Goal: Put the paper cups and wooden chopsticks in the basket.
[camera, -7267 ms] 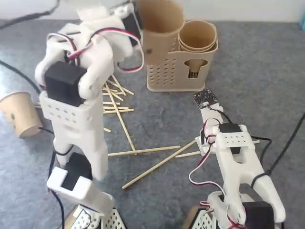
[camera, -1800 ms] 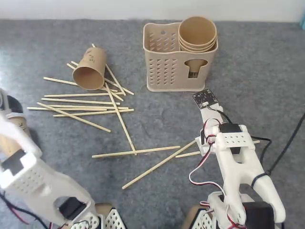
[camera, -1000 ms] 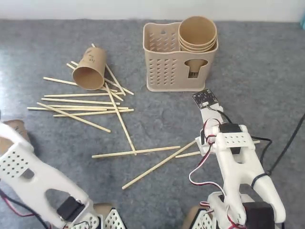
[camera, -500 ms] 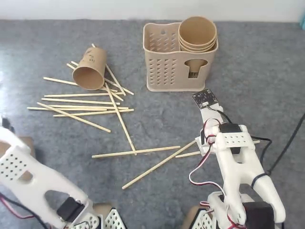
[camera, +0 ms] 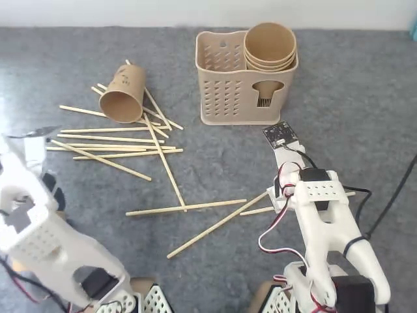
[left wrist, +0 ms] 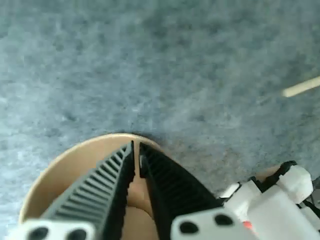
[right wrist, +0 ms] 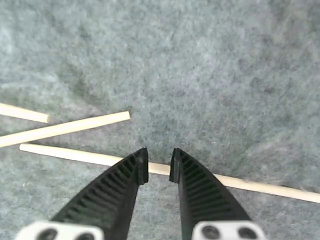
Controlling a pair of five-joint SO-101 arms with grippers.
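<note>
**Cups and chopsticks: some in the basket, most on the mat**

A stack of cups (camera: 269,42) sits upright in one compartment of the basket (camera: 225,98), at the far side of the grey mat (camera: 352,98). The compartment beside it holds nothing.

A loose cup (camera: 122,96) lies on its side near the basket, its mouth facing the arms. It rests on a spread of chopsticks (camera: 111,140) that fan out flat across the mat. Three more sticks (camera: 186,208) lie apart from that pile, nearer the middle.

In the left wrist view, the left gripper (left wrist: 136,152) is over the open mouth of another cup (left wrist: 65,170), with its tips at the cup's far rim. Its jaws are nearly closed, with just a thin slit between them. Whether they pinch anything cannot be told. The end of a stick (left wrist: 302,87) lies on the mat beyond.

The right gripper (right wrist: 158,165) hangs low over a long chopstick (right wrist: 75,156) that runs crosswise beneath both tips. Its jaws stand a narrow gap apart and hold nothing. A shorter stick (right wrist: 65,129) lies just beside the long one.
</note>
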